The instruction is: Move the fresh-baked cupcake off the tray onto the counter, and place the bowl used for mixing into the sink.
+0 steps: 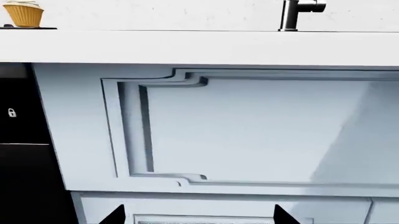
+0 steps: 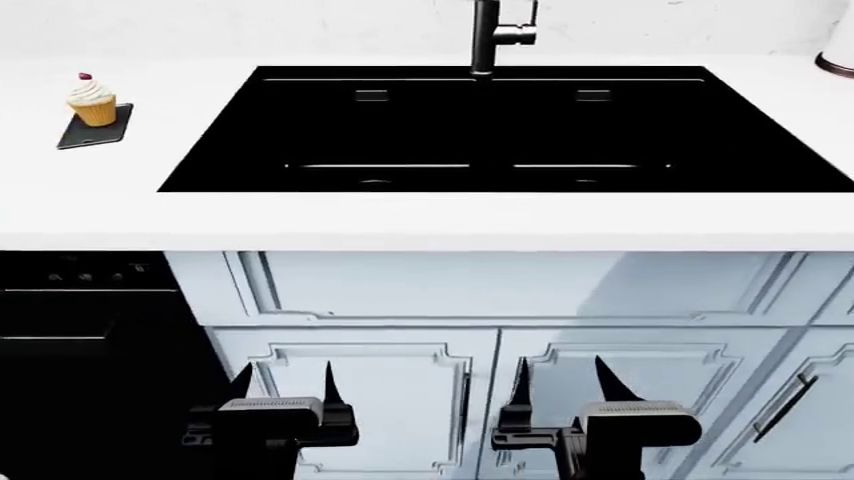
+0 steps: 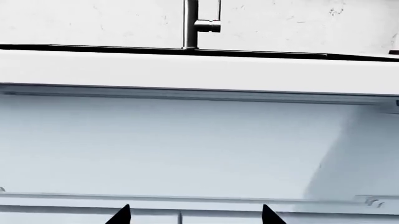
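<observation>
The cupcake (image 2: 92, 99), with yellow wrapper, white frosting and red cherry, stands on the small dark tray (image 2: 83, 136) at the far left of the white counter (image 2: 427, 222). It also shows in the left wrist view (image 1: 23, 14). The black sink (image 2: 494, 130) with its dark faucet (image 2: 489, 35) fills the middle of the counter. The bowl is out of view. My left gripper (image 2: 283, 385) and right gripper (image 2: 563, 382) are both open and empty, low in front of the cabinet doors, well below the counter edge.
White cabinet doors (image 2: 400, 400) stand right in front of both grippers. A black oven front (image 2: 80, 320) is at the lower left. The edge of a white cylinder with a dark base (image 2: 841, 45) shows at the counter's far right.
</observation>
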`<state>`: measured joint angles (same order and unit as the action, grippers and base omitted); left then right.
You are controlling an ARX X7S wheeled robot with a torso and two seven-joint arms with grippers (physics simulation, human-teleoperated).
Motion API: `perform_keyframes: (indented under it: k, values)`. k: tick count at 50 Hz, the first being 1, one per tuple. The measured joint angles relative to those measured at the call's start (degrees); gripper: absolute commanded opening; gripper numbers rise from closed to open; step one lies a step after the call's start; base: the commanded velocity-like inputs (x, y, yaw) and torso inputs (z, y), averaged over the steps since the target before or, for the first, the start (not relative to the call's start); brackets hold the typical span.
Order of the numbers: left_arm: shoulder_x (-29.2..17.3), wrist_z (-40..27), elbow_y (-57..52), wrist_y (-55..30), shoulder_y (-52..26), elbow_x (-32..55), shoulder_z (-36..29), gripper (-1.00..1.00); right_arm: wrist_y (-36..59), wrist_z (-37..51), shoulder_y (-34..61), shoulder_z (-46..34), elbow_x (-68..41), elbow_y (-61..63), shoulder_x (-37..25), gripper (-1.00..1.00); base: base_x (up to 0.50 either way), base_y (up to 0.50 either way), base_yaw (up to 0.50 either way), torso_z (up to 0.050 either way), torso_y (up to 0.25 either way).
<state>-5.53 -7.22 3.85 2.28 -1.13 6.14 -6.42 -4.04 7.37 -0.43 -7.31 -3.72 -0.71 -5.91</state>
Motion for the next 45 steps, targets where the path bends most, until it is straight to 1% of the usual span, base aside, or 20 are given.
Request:
perform_keyframes:
  k: [20, 45]
  values:
    - [-1.01, -1.28, -0.07, -0.12, -0.1, 1.18, -1.21, 1.0, -0.43, 1.03, 0.07, -1.3, -1.0, -0.02, -1.09, 1.0, -0.02, 0.5, 0.0, 0.0, 0.0]
    - [-2.07, -2.38, -0.04, -0.12, -0.26, 2.42, -2.46, 1.0, 0.57, 0.87, -0.16, -2.32, -4.05, 1.27, -2.3, 1.0, 0.02, 0.38, 0.0, 0.0, 0.0]
